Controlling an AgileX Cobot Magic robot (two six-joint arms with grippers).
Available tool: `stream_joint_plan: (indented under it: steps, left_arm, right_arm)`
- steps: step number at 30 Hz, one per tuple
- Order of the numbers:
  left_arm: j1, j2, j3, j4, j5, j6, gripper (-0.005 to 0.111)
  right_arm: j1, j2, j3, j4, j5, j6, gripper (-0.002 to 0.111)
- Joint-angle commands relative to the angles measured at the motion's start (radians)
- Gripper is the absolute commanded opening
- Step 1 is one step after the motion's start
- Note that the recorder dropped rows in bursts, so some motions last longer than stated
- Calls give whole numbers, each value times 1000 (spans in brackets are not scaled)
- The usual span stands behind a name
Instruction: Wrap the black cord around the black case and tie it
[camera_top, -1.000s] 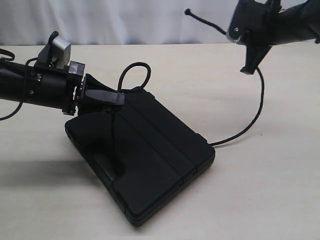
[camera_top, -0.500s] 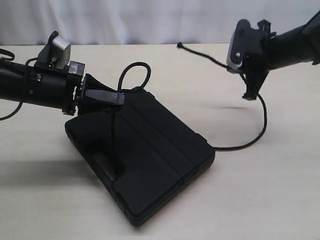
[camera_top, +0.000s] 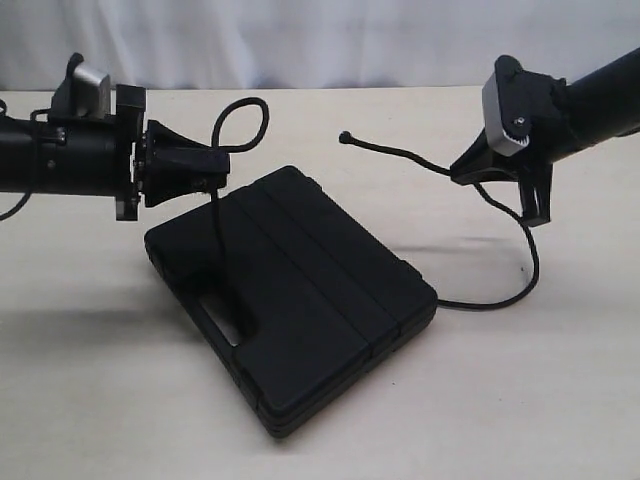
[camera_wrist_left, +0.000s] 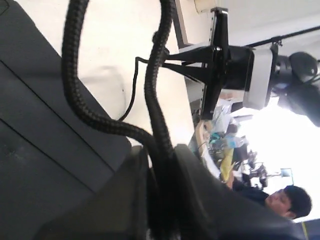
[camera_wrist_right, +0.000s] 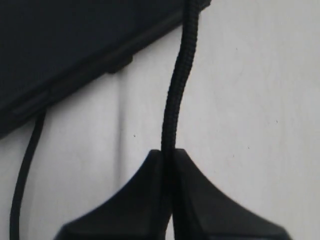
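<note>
The black case (camera_top: 300, 290) lies flat on the table, handle slot toward the left. My left gripper (camera_top: 213, 172) is above its far left corner, shut on the black cord (camera_top: 243, 108). The cord makes a loop above the fingers and drops down to the handle slot. In the left wrist view two strands of cord (camera_wrist_left: 152, 95) run into the left gripper (camera_wrist_left: 161, 162), with the case (camera_wrist_left: 40, 150) beside them. My right gripper (camera_top: 460, 175), right of the case, is shut on the cord (camera_wrist_right: 176, 90); the knotted end (camera_top: 346, 137) sticks out leftward. The right gripper (camera_wrist_right: 168, 154) points toward the case (camera_wrist_right: 75, 35).
A slack bow of cord (camera_top: 530, 275) curves from the right gripper down onto the table (camera_top: 520, 400) and back under the case's right edge. A white curtain (camera_top: 300, 40) hangs behind the table's far edge.
The right gripper has come down and turned to point left, bringing the knotted end lower. The left gripper has shifted a little with the loop. The case has shifted slightly.
</note>
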Motion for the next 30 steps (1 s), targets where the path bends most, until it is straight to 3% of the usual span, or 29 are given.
stream_joint_plan:
  steps: [1, 8, 16, 24, 30]
  left_arm:
    - [-5, 72, -19, -95, 22, -72, 0]
    - [-38, 97, -65, -105, 22, -162, 0]
    - [-135, 97, -122, -117, 22, -214, 0]
    - [-138, 97, -134, -117, 22, -279, 0]
    - [-138, 97, -134, -117, 22, -311, 0]
  right_arm:
    - [52, -11, -6, 35, 27, -36, 5]
    - [69, 19, -6, 106, 47, -36, 5]
    - [70, 77, -6, 124, 75, -36, 5]
    - [67, 83, -6, 133, 78, -36, 5]
    - [9, 83, -6, 135, 65, -33, 5]
